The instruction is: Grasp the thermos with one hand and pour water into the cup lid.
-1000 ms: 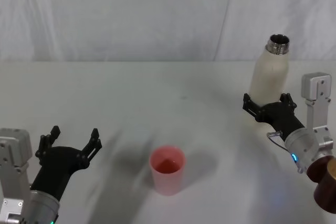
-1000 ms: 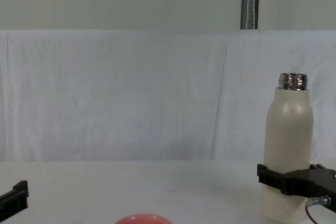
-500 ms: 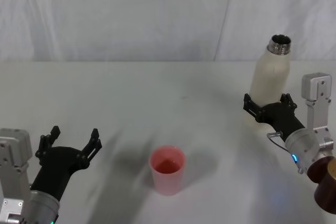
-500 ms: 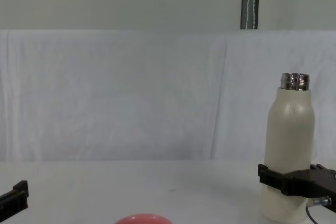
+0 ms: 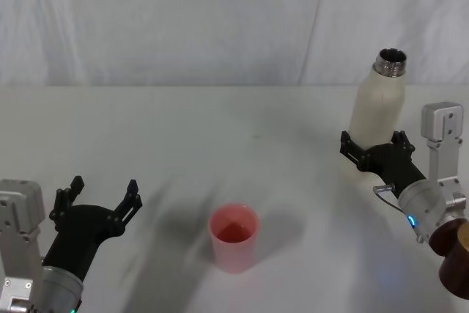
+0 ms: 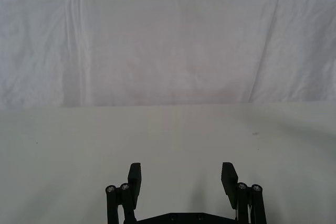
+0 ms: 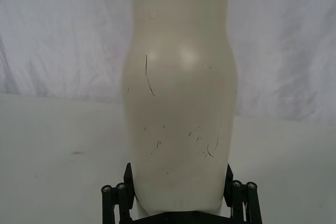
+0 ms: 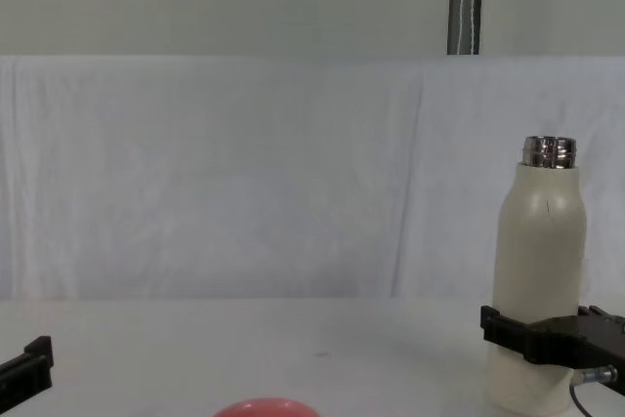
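Between the thermos (image 5: pixel 375 111) on the right and the cup lid (image 5: pixel 234 236) near the desk's (image 5: pixel 220 122) middle lies open desk surface. The right end effector (image 5: pixel 374 153) brackets the thermos's lower body. The left end effector (image 5: pixel 99 199) hovers with fingers spread, well apart from the cup lid, bare desk ahead.

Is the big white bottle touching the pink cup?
Apart. The head view shows bare table between the thermos, in the right gripper, and the cup lid.
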{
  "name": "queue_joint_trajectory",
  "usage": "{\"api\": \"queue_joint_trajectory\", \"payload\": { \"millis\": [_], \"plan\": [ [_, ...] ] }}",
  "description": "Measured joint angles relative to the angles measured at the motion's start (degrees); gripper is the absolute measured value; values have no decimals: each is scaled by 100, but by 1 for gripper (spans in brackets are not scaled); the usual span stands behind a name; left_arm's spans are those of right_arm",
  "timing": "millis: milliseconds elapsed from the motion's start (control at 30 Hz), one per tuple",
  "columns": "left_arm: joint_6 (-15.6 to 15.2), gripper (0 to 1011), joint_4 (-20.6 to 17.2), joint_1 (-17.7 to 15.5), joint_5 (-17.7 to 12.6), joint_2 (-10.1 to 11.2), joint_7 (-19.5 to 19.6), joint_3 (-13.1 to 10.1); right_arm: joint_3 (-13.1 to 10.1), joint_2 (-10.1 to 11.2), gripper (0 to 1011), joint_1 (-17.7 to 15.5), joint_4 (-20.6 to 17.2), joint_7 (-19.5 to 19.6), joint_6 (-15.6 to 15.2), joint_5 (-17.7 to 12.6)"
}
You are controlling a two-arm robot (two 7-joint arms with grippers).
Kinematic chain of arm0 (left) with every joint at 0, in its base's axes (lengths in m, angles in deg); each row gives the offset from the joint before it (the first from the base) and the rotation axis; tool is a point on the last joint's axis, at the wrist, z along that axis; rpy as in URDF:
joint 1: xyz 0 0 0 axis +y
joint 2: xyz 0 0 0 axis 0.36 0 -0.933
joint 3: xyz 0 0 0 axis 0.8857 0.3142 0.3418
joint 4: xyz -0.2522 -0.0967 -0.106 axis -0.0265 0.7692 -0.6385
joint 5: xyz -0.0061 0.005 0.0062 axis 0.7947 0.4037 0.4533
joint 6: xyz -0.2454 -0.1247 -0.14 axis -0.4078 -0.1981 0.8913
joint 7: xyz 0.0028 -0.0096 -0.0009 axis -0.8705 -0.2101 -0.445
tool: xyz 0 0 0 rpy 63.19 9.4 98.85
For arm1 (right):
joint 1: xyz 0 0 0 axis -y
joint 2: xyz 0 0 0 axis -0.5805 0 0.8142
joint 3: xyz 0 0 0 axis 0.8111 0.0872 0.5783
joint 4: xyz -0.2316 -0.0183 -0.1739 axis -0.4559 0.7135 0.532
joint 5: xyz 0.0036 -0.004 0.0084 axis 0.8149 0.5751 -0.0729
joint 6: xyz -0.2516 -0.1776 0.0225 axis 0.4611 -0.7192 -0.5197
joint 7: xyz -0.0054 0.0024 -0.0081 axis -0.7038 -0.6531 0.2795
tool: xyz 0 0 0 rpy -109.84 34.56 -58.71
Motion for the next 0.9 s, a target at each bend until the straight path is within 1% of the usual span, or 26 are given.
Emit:
{"api": "queue_joint_trajectory", "payload": {
  "millis": [633,900],
  "plan": [
    [0,1001,0,0,0,0,0,0,0,2,958,-5,-12,0,-2,0],
    [0,1001,0,0,0,0,0,0,16,71,958,-34,-239,-30,-14,28]
  ]
}}
